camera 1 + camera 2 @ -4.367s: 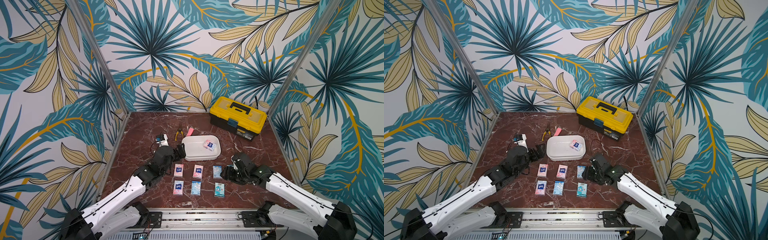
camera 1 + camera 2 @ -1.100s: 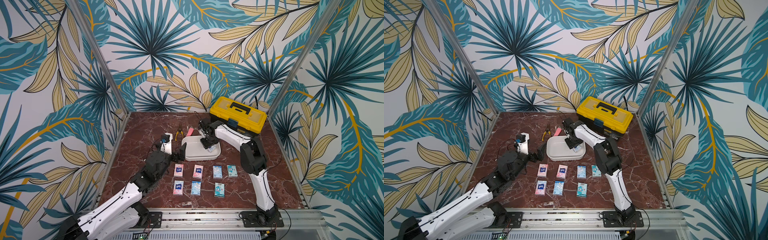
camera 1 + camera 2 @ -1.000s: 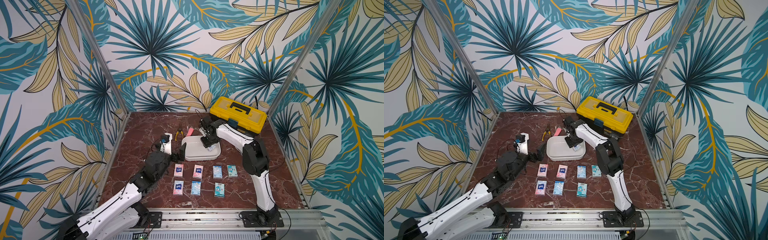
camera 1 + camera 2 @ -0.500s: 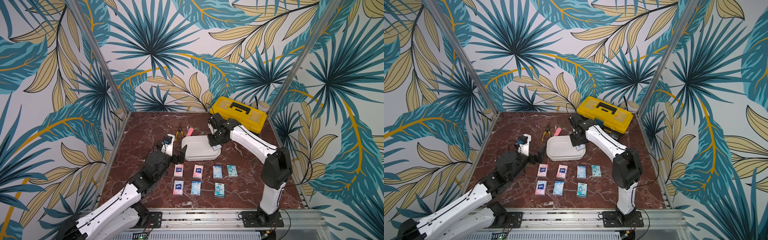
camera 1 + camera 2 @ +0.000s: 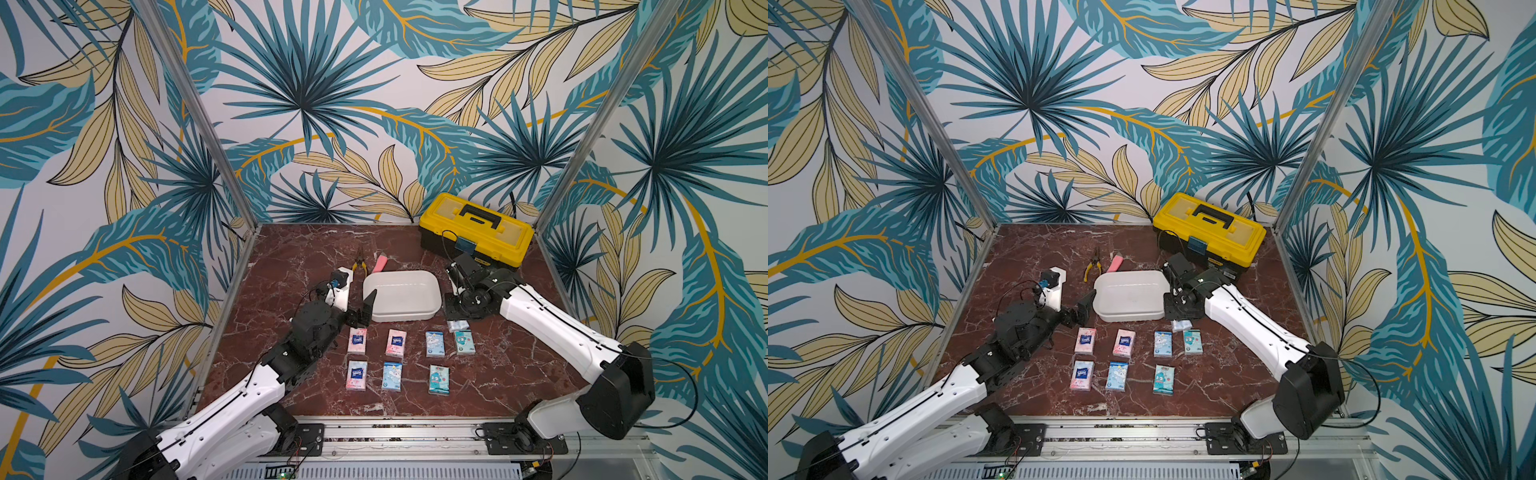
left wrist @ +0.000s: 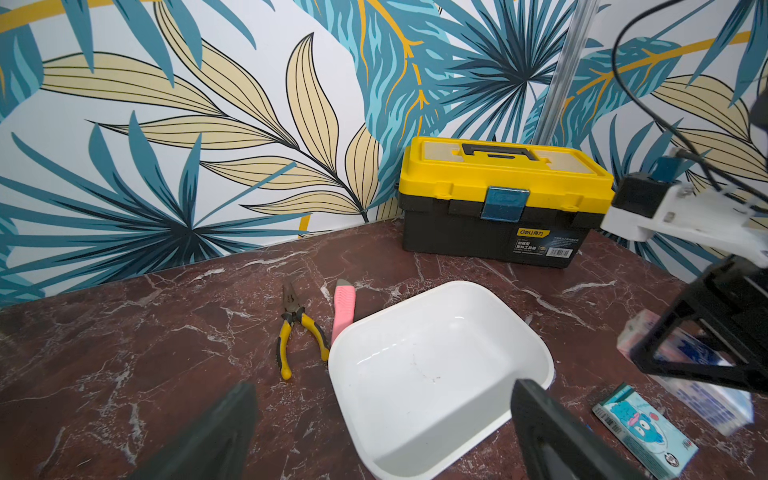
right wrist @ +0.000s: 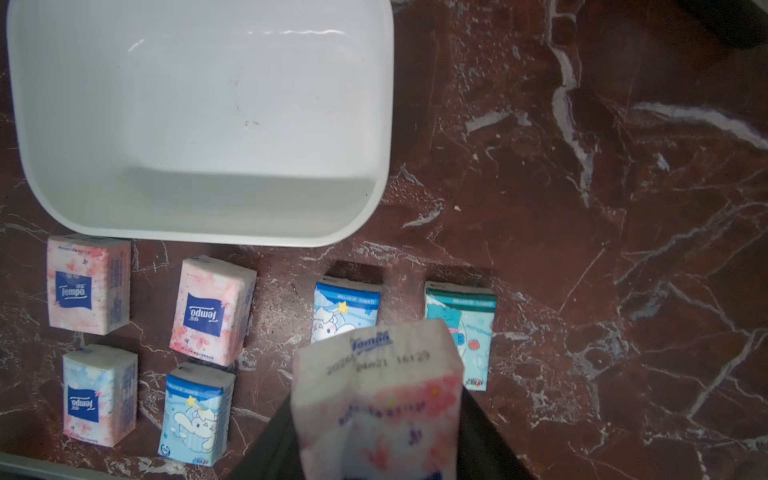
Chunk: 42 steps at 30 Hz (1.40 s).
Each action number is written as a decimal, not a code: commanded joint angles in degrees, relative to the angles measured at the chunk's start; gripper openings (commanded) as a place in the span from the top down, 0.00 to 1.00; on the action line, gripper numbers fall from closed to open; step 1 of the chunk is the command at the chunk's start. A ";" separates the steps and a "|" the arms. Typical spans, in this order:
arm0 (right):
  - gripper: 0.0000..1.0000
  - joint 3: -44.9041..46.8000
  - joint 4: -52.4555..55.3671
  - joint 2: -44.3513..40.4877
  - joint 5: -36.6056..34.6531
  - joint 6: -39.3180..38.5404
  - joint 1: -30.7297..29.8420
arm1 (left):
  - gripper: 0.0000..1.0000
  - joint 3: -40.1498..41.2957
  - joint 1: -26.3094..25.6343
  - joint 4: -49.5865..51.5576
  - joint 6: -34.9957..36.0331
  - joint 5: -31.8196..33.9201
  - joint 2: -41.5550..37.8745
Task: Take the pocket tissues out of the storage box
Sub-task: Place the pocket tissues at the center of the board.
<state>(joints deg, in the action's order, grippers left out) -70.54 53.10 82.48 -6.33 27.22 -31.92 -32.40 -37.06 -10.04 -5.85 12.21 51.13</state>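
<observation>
The white storage box [image 5: 401, 309] stands mid-table, and nothing lies inside it in the right wrist view [image 7: 199, 120]. Several pocket tissues lie in two rows in front of it, among them a pink packet [image 5: 357, 340] and a teal one [image 5: 464, 342]. My right gripper [image 5: 456, 320] hangs just off the box's front right corner, shut on a pink pocket tissue packet [image 7: 378, 395] above the teal packet [image 7: 461, 328]. My left gripper [image 5: 365, 307] stands open at the box's front left corner, its fingers [image 6: 552, 436] holding nothing.
A yellow-lidded black toolbox [image 5: 476, 235] stands at the back right, close behind my right wrist. Yellow-handled pliers [image 5: 360, 264] and a long pink bar [image 5: 380, 262] lie behind the box. Patterned walls close in the marble table [image 5: 498, 374].
My right gripper has lifted the pink packet out of the box and carried it forward and to the right, past the box's corner. The left gripper has risen a little and turned.
</observation>
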 commanded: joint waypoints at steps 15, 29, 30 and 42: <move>0.49 20.43 2.14 -11.99 0.25 11.55 -1.97 | 0.00 1.81 0.28 -4.90 -2.50 1.94 1.89; 0.49 30.46 -5.43 -11.87 2.84 14.56 -2.88 | 0.00 2.57 0.23 -4.64 -3.74 3.00 1.29; 0.49 30.89 -6.06 -11.67 3.10 14.79 -3.05 | 0.00 2.59 0.24 -4.57 -3.86 3.09 1.18; 0.48 33.98 -9.90 -9.49 1.19 15.63 -3.20 | 0.00 2.62 0.23 -4.46 -4.30 3.61 1.03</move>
<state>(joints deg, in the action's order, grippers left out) -37.60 44.21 72.36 -3.97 41.95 -34.85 -30.89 -37.06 -13.69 -9.76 15.22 52.93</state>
